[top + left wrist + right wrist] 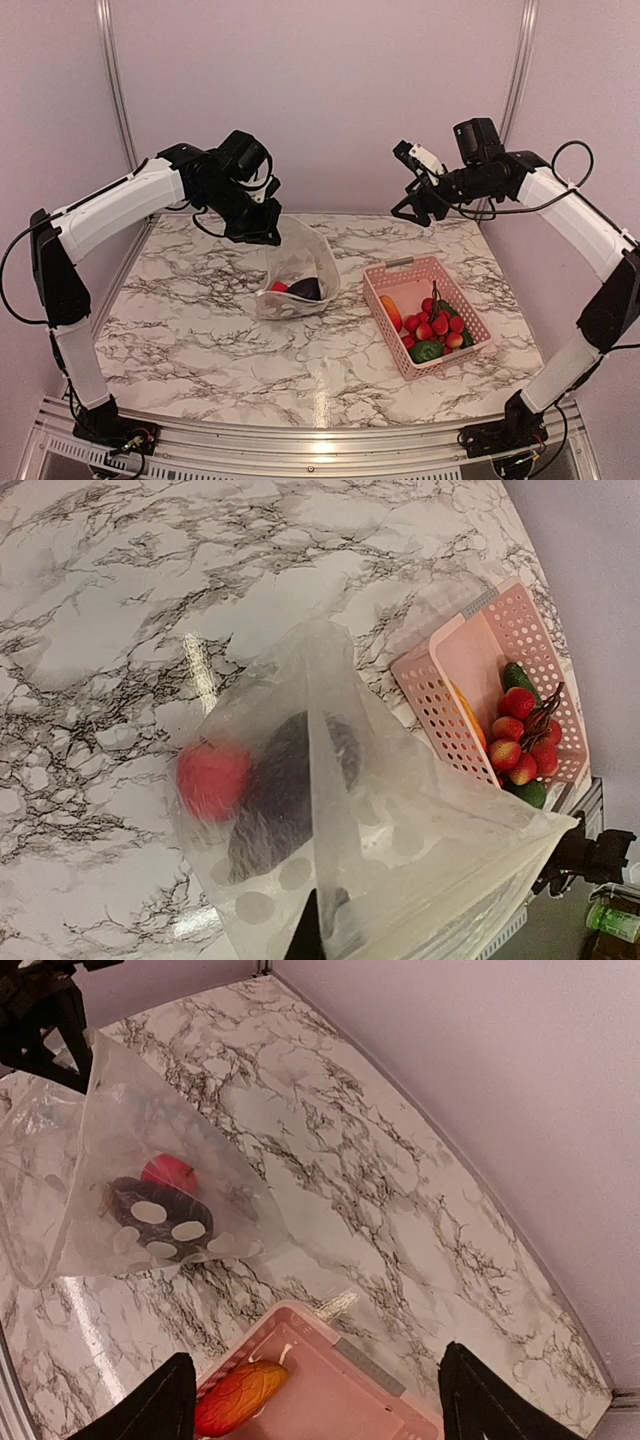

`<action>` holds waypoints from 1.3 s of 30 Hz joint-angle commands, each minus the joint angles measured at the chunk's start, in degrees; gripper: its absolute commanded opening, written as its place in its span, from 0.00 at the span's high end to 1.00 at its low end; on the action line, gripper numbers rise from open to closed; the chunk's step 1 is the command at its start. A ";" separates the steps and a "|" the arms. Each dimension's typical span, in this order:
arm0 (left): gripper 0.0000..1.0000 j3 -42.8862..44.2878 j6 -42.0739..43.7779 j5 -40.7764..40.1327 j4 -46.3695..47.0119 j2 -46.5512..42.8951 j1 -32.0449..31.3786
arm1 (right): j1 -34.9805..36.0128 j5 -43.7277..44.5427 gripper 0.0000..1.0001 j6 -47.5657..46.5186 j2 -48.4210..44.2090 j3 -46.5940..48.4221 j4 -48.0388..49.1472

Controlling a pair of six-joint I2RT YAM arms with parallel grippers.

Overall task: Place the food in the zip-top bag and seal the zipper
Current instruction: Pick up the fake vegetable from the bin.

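The clear dotted zip-top bag (298, 270) hangs from my left gripper (262, 230), which is shut on its upper edge and holds it up with its bottom on the table. Inside lie a red round fruit (279, 287) and a purple eggplant (307, 289); both also show in the left wrist view, the fruit (212, 778) beside the eggplant (285, 790). My right gripper (412, 212) is open and empty, high above the far end of the pink basket (395, 272). The basket holds a carrot (391, 312), red berries (437, 322) and a green pepper (427, 350). The zipper is not distinguishable.
The pink basket stands right of centre on the marble table (190, 320). Metal frame posts (115, 90) rise at the back corners. The bag also shows in the right wrist view (140, 1190), with the carrot (240, 1395) below.
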 commanded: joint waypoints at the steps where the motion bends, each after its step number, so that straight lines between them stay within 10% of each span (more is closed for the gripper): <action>1: 1.00 4.04 -0.18 -0.47 -1.55 1.50 0.02 | -0.41 -2.12 0.23 -0.23 -1.82 -5.11 -5.18; 24: 1.00 4.62 -6.23 -4.36 -1.21 1.45 0.02 | -1.29 -6.43 0.52 5.01 12.39 -16.75 -7.60; 39: 1.00 3.47 -6.71 -7.50 -1.89 -0.39 0.10 | -1.37 -4.62 0.45 17.36 18.26 -20.91 -1.23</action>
